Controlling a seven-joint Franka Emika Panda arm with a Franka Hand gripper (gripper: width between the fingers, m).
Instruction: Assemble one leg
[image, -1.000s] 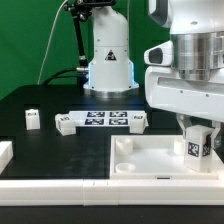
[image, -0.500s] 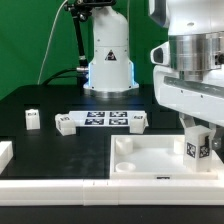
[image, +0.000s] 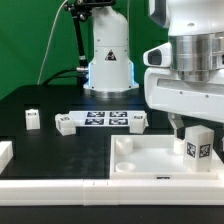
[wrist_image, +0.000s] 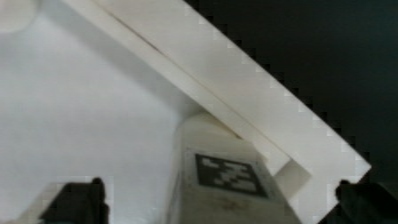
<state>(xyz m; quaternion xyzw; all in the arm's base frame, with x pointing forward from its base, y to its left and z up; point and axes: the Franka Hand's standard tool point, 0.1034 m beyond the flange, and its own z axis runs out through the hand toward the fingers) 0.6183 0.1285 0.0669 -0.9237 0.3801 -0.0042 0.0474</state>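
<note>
The leg (image: 197, 143), a small white upright block with a black-and-white tag, stands in the near right corner of the wide white tray (image: 140, 160). My gripper (image: 196, 125) hangs right over the leg, open, with one dark finger (image: 177, 124) showing clear of the leg's side. In the wrist view the leg (wrist_image: 222, 170) stands between the two dark fingertips (wrist_image: 75, 200), with a gap on each side. The gripper (wrist_image: 219, 205) holds nothing. The tray floor (wrist_image: 89, 120) fills the left part of that view.
The marker board (image: 102, 119) lies at the back middle. Three more small tagged white blocks stand near it: one at the far left (image: 33, 119), one at its left end (image: 66, 124), one at its right end (image: 138, 121). Another white part (image: 5, 155) lies at the left edge.
The fingers, shut on the leg one second ago, have opened off it. The hand has stayed in place. The leg stays upright in the tray.
</note>
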